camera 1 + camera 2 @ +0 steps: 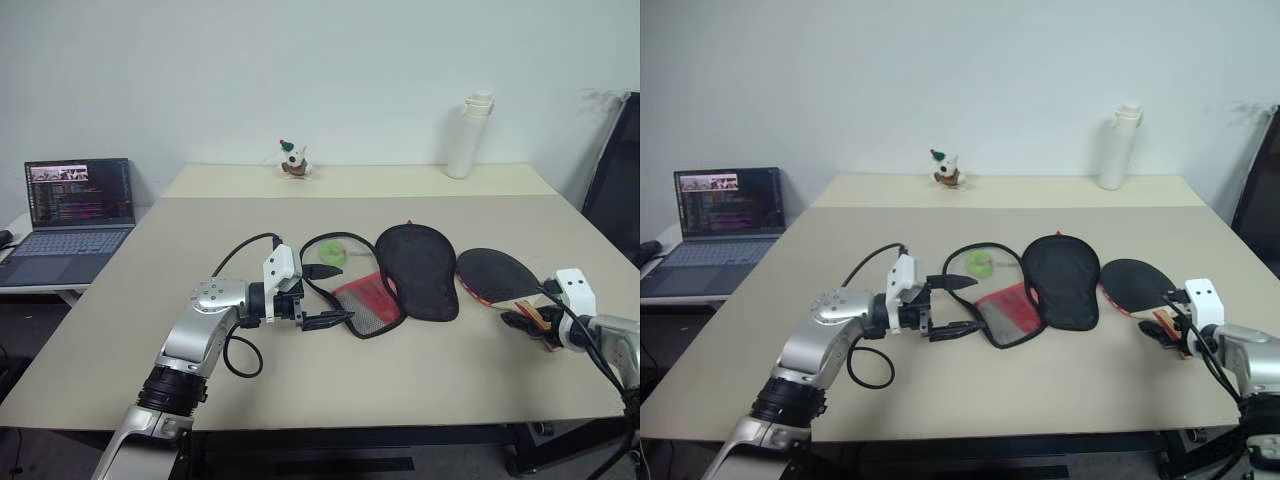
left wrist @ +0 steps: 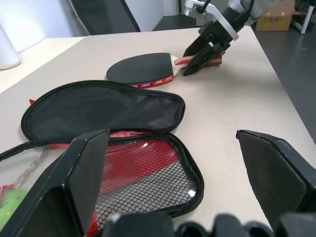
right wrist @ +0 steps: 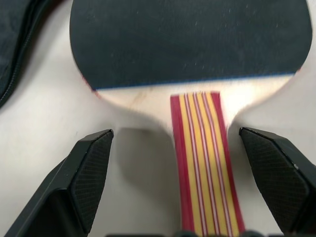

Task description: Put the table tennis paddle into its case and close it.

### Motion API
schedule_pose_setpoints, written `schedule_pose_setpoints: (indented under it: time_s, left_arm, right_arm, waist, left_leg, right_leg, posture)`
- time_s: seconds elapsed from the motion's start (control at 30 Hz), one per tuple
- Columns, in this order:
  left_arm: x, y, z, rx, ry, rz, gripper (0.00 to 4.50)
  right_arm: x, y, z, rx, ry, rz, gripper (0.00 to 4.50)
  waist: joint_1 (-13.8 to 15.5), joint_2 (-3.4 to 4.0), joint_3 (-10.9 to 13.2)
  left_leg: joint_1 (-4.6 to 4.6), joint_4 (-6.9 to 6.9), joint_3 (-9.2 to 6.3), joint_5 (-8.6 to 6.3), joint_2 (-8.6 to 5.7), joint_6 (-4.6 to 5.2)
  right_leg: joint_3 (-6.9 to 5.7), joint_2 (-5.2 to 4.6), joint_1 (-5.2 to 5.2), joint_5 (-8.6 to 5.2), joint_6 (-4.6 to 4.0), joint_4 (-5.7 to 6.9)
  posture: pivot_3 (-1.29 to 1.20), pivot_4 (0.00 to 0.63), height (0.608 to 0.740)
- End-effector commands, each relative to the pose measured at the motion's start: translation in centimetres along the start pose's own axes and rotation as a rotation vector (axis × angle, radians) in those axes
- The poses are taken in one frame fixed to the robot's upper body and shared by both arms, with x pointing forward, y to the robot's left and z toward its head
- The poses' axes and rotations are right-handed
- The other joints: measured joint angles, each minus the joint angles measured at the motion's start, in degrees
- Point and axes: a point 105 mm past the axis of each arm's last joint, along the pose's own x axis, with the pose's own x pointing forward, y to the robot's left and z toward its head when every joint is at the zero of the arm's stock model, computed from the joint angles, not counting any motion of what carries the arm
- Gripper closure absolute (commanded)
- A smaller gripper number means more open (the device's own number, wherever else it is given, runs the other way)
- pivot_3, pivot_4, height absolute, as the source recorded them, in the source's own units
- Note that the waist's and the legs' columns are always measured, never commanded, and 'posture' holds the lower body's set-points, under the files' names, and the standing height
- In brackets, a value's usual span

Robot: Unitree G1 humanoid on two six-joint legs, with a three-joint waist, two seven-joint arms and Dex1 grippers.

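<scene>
Nearest us, at the lower right of the head view, our right gripper has its jaws spread wide on either side of the striped handle of the table tennis paddle, gripping nothing yet. The paddle lies flat on the surface, black face up, just right of the case. To do this well, we judge we should settle lower and centre the handle before closing, so the blade does not swing. At centre left, our left gripper hovers with jaws spread at the mesh end of the case, holding nothing; the case lies unzipped, its black flap thrown open. A green ball sits inside the open case and may block the paddle. Farther back stand a small figurine and a white bottle; a laptop sits far left
</scene>
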Motion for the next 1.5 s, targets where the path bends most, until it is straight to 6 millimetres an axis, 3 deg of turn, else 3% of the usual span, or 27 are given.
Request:
schedule_pose_setpoints:
  time_s: [0.03, 0.13, 0.4, 0.43, 0.6, 0.67, 0.83, 0.97, 1.03, 1.1, 1.27, 1.5]
  left_arm:
    - [-0.7, 0.4, 1.0, 0.043, -0.017, 0.036, 0.00]
    - [-0.9, 0.4, 0.8, 0.043, -0.010, 0.044, 0.00]
    - [-1.5, 0.2, 0.7, 0.028, -0.015, 0.064, 0.00]
    - [-1.6, 0.1, 0.6, 0.025, -0.015, 0.068, 0.00]
    - [-2.2, 0.1, 0.2, 0.009, -0.009, 0.101, 0.00]
    - [-2.4, 0.0, 0.1, 0.007, -0.007, 0.105, 0.00]
    - [-2.4, 0.0, -0.2, 0.000, -0.003, 0.111, 0.00]
    - [-2.3, -0.2, -0.2, 0.001, -0.002, 0.107, 0.00]
    - [-2.3, -0.2, -0.1, 0.004, -0.002, 0.105, 0.00]
    - [-2.3, -0.2, -0.1, 0.006, -0.002, 0.104, 0.00]
    - [-2.2, -0.3, 0.0, 0.009, -0.004, 0.104, 0.00]
    - [-2.3, -0.3, 0.1, 0.011, -0.001, 0.109, 0.00]
  right_arm:
    - [0.6, -0.2, 0.2, -0.029, -0.009, -0.031, 0.01]
    - [0.8, -0.6, 0.1, -0.029, -0.006, -0.060, 0.65]
    - [0.3, -2.6, 1.1, 0.050, -0.069, -0.163, 3.28]
    - [0.1, -2.8, 1.4, 0.055, -0.083, -0.175, 3.41]
    - [-1.8, -4.2, 5.3, 0.052, -0.212, -0.258, 3.41]
    - [-2.3, -3.5, 7.3, 0.042, -0.268, -0.252, 3.41]
    - [-1.5, 2.3, 10.7, 0.023, -0.358, -0.118, 3.41]
    - [-0.1, 7.2, 11.1, 0.050, -0.369, -0.016, 3.41]
    - [1.3, 11.5, 11.0, 0.080, -0.363, 0.073, 3.41]
    - [2.2, 14.2, 10.8, 0.100, -0.354, 0.119, 3.41]
    - [4.2, 16.5, 10.2, 0.112, -0.326, 0.132, 3.41]
    - [6.1, 16.4, 9.5, 0.090, -0.295, 0.089, 3.41]
  waist:
    - [-0.1, -0.03, 0.0]
    - [-0.6, -0.03, 0.0]
    - [-0.8, -0.06, 0.0]
    - [-0.8, -0.06, 0.0]
    - [-0.7, -0.05, 0.0]
    - [-0.8, -0.04, 0.0]
    - [-1.5, -0.03, 0.0]
    - [-1.3, -0.03, 0.0]
    - [-1.1, -0.03, 0.0]
    - [-1.1, -0.04, 0.0]
    - [-0.3, -0.03, 0.0]
    - [-0.6, -0.04, 0.0]
  left_leg:
    - [0.02, 0.00, 0.01, 0.00, 0.00, 0.00]
    - [0.07, 0.02, 0.09, 0.00, 0.00, 0.00]
    - [0.10, 0.04, 0.19, 0.00, -0.03, 0.00]
    - [0.10, 0.04, 0.20, 0.00, -0.04, 0.00]
    - [-0.03, 0.02, 0.21, 0.00, -0.07, 0.00]
    - [-0.15, 0.01, 0.26, 0.00, -0.07, 0.00]
    - [-0.17, -0.03, 0.45, 0.00, 0.07, 0.00]
    - [-0.18, -0.05, 0.34, 0.00, 0.21, 0.00]
    - [-0.23, -0.05, 0.33, 0.00, 0.19, 0.00]
    - [-0.27, -0.04, 0.34, 0.00, 0.19, 0.00]
    - [-0.41, -0.02, 0.30, 0.00, 0.02, 0.00]
    - [-0.37, -0.01, 0.40, 0.00, -0.01, 0.00]
  right_leg:
    - [0.02, 0.00, 0.00, 0.00, 0.01, 0.00]
    - [0.13, 0.00, 0.02, 0.06, 0.08, 0.01]
    - [0.22, -0.03, 0.03, 0.10, 0.14, 0.00]
    - [0.23, -0.04, 0.04, 0.10, 0.14, 0.00]
    - [0.26, -0.08, -0.07, 0.10, 0.14, -0.04]
    - [0.28, -0.07, -0.24, 0.24, -0.09, 0.01]
    - [0.34, 0.08, -0.48, 0.23, -0.08, 0.14]
    - [0.35, 0.22, -0.50, 0.22, -0.09, 0.15]
    - [0.33, 0.20, -0.53, 0.25, -0.15, 0.15]
    - [0.33, 0.18, -0.54, 0.30, -0.22, 0.13]
    - [0.26, -0.03, -0.62, 0.31, -0.24, 0.08]
    - [0.22, -0.04, -0.61, 0.35, -0.19, 0.06]
  posture:
    - [0.00, 0.150, 0.740]
    - [0.00, 0.150, 0.740]
    - [0.00, 0.150, 0.740]
    - [0.00, 0.150, 0.740]
    - [0.00, 0.150, 0.740]
    - [0.00, 0.150, 0.740]
    - [0.00, 0.150, 0.740]
    - [0.00, 0.150, 0.740]
    - [0.00, 0.150, 0.740]
    - [0.00, 0.150, 0.740]
    - [0.00, 0.150, 0.740]
    - [0.00, 0.150, 0.740]
